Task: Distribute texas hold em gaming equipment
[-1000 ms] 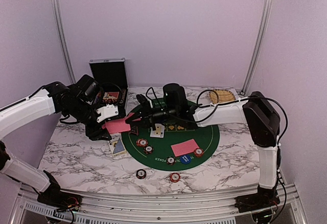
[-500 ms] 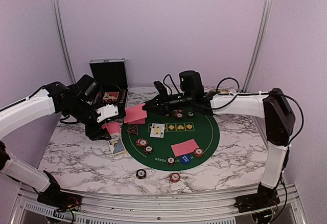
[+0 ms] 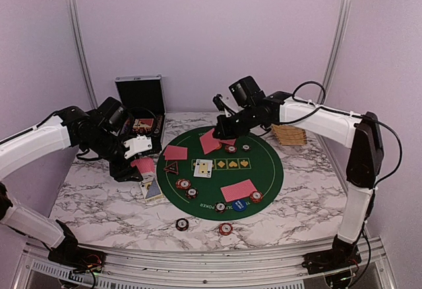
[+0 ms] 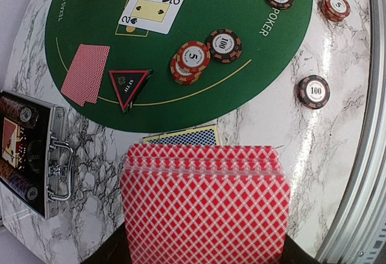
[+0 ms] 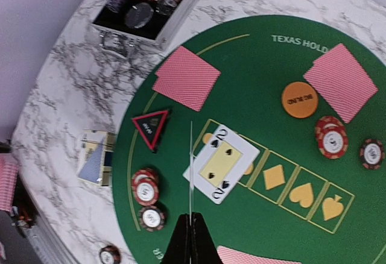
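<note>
A white marble-patterned table is standing inside pale lilac walls with aluminium posts, and a round green felt mat is lying across its middle. At the left, the left gripper is clamping a fanned deck of red lattice-backed cards just off the mat's left rim. An open black case is standing behind it, and a blue-patterned card box is lying on the marble beside it. On the felt, a red-edged dark triangular marker is sitting beside a face-down pair. Next are lying a face-up two of spades, stacked chips in red and dark, and red-backed cards nearer the front. Loose chips are resting on the marble out front. Over the mat's far side, the right gripper is pressing its fingers together on a single card, seen edge-on. A wicker basket is sitting at the far right.
</note>
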Motion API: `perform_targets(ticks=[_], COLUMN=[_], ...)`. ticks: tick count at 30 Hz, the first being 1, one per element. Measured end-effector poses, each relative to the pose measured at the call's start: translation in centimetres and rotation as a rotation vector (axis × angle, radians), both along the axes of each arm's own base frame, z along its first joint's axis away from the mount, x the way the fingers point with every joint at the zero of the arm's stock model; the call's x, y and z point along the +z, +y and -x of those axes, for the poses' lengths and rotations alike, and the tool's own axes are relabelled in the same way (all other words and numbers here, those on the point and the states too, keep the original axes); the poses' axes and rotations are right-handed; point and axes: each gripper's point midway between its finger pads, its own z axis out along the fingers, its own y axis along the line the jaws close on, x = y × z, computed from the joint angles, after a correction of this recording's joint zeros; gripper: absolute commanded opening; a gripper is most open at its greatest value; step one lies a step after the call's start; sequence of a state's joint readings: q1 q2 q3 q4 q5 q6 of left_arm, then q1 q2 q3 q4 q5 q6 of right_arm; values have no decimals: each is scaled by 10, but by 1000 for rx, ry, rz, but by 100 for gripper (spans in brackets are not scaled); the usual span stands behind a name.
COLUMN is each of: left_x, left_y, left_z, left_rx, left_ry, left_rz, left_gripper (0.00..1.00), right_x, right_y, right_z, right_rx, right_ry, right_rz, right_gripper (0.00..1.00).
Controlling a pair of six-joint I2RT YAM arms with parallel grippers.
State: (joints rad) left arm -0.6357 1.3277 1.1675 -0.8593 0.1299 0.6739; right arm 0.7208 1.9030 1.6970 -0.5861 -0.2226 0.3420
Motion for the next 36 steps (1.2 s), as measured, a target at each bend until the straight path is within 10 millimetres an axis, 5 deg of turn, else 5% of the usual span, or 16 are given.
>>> perform_targets(ticks=[4, 12, 17, 25, 36], left_x=[-1, -1, -1, -1, -2], left_y=[0, 0, 0, 1, 3], left_z=[1, 1, 1, 1, 4], left_rx=[0, 0, 0, 0, 1], left_ry=[2, 3, 3, 4, 3], left_rz=[-1, -1, 0, -1, 0], left_gripper=[0, 0, 0, 0, 0], right_x=[-26, -70, -86, -102, -145], right_y=[-13, -7, -13, 2, 21], right_z=[0, 3, -11, -17, 9], right_rx=[0, 90, 104, 187, 426], right_ry=[-172, -419, -539, -700, -796], right_rz=[257, 675, 848, 950, 984], right_gripper=[0, 0, 0, 0, 0])
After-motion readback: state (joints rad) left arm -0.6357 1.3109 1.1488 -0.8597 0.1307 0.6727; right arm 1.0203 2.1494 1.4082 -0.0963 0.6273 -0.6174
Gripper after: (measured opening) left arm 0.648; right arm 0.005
